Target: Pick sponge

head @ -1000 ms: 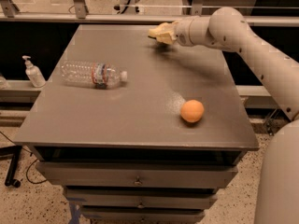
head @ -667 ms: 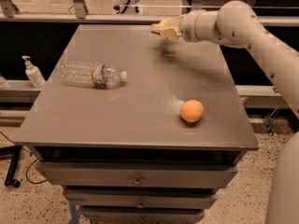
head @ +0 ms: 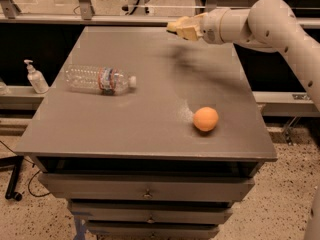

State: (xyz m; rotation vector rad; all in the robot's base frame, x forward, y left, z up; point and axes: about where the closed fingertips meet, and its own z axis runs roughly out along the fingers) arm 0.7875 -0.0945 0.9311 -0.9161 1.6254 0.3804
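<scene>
where table (head: 150,119) meets its far edge, gripper (head: 177,28) hovers.

A grey drawer cabinet (head: 125,129) is standing on speckled flooring (head: 285,204), a pump bottle (head: 36,79) is resting on a side ledge (head: 20,98) at left, and the gripper (head: 180,28) is hovering above the cabinet top's far edge.

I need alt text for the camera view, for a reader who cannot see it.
The robot's gripper hovers above the far side of a grey table, which holds a plastic bottle lying on its side and an orange ball.
</scene>
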